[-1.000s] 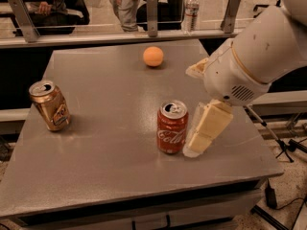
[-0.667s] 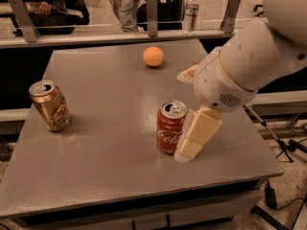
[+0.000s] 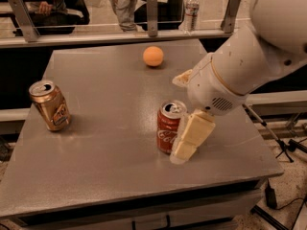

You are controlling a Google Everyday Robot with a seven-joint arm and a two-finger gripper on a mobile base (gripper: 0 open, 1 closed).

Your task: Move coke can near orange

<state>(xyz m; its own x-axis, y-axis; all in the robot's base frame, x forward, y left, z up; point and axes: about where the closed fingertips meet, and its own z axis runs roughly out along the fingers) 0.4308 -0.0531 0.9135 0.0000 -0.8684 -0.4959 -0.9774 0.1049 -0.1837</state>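
The red coke can (image 3: 168, 126) stands upright right of the table's middle, near the front. The orange (image 3: 153, 56) lies at the far middle of the table, well apart from the can. My gripper (image 3: 179, 115) hangs from the white arm (image 3: 249, 66) coming in from the right. It is open. One cream finger (image 3: 192, 137) reaches down right beside the can's right side. The other cream fingertip (image 3: 182, 78) shows behind the can. The can stands on the table, not lifted.
A gold-brown can (image 3: 50, 105) stands upright at the table's left side. The grey table (image 3: 105, 128) has a rail, a post and a water bottle (image 3: 192, 8) behind its far edge. People sit beyond the rail. Cables lie on the floor at the right.
The arm has moved left and lower, bringing the front finger from a small gap up against the coke can's right side. The cans and the orange have not moved.
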